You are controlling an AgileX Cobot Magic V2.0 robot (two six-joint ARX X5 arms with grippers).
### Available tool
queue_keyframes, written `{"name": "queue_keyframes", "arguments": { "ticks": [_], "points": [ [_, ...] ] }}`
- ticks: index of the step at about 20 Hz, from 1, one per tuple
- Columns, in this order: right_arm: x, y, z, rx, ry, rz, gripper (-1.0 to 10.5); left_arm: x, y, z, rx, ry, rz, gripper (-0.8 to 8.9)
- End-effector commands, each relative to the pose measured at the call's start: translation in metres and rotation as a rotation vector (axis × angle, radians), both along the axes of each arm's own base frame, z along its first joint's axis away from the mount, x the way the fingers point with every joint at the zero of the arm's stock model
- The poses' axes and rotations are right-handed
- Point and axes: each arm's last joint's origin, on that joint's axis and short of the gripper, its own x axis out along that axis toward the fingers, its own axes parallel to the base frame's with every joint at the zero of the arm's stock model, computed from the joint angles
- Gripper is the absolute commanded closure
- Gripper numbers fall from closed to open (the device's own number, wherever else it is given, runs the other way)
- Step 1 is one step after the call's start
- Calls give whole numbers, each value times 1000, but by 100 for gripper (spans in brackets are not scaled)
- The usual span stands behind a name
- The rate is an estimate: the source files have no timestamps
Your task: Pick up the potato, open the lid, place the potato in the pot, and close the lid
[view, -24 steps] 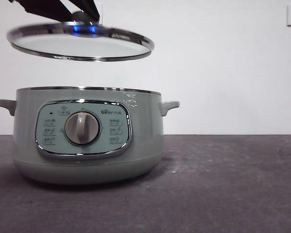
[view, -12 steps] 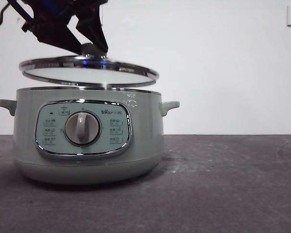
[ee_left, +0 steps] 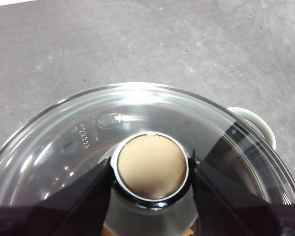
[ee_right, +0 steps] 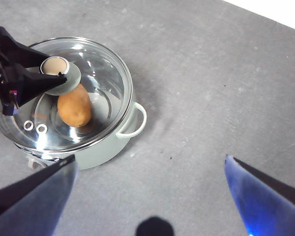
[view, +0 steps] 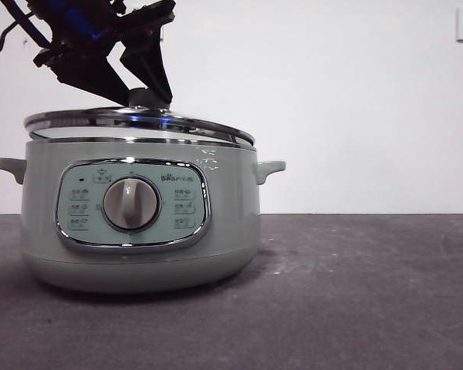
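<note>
now, lid (view: 139, 125): nearly seated on pot (view: 139, 231), one side a bit high
left gripper (ee_left: 150, 169): clamped on lid knob, directly above
potato (ee_right: 74, 105): inside pot
right gripper (ee_right: 147, 196): wide open, well apart

"Bear" brand on pot (view: 231, 223) control panel (view: 131, 204).

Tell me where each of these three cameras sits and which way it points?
Front view: low, at table height, looking level at the pot; the left gripper comes in from above onto the lid.
Left wrist view: on the left arm, looking down at a slant at the lid's knob, its two jaws shut on either side of it.
Right wrist view: on the right arm, high above the table, its open jaws empty; through the glass the potato shows inside the pot.
All three views share the lid and the left gripper.
</note>
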Motion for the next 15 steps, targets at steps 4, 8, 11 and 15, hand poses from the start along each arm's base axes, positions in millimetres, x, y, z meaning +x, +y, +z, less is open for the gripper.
{"name": "queue_keyframes", "arguments": {
  "ticks": [4,8,11,15],
  "points": [
    [0,0,0,5,-1,-7,447,12,-8,-14,9,30,-2,822],
    [0,0,0,4,1,-6,447,10,-7,-26,63,121,1,822],
    [0,0,0,2,5,-6,447,7,-2,-32,105,194,11,807],
    [0,0,0,2,4,-6,447,6,-1,-33,115,213,11,464]
  ]
}}
